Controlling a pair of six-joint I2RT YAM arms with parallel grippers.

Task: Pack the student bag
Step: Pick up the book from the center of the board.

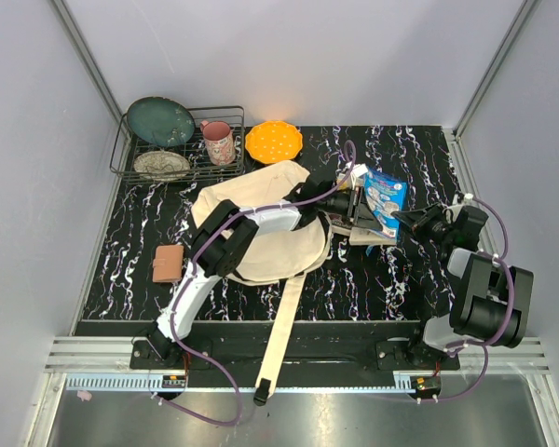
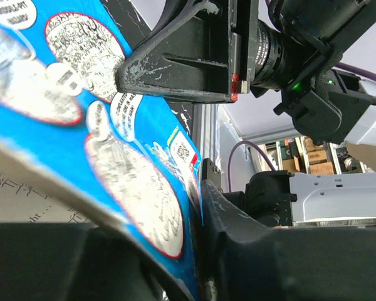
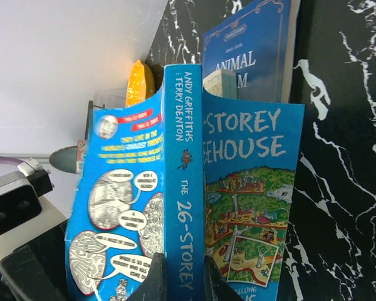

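The bag (image 1: 278,253) lies flat in the middle of the table (image 1: 401,279), and one long strap hangs over the near edge. The left arm reaches across it. I cannot tell if the bag is open, and I see nothing going into it.

A blue book (image 3: 238,188) is up in the air just to the right of the bag, not in it. The right gripper (image 3: 187,285) has its two fingers pressed on the back edge of the book, one on each side, so it is clamped on the book. The left gripper (image 1: 356,212) has the cover of the book between its fingers, but I cannot tell if it is pinching it or letting go.

A second blue book (image 3: 250,56) lies on the table behind the first one. A small brown wallet (image 1: 169,264) sits on the table left of the bag.

So I think the packing has hardly begun. The book in the air has to go in, and likely the other book and the wallet too.
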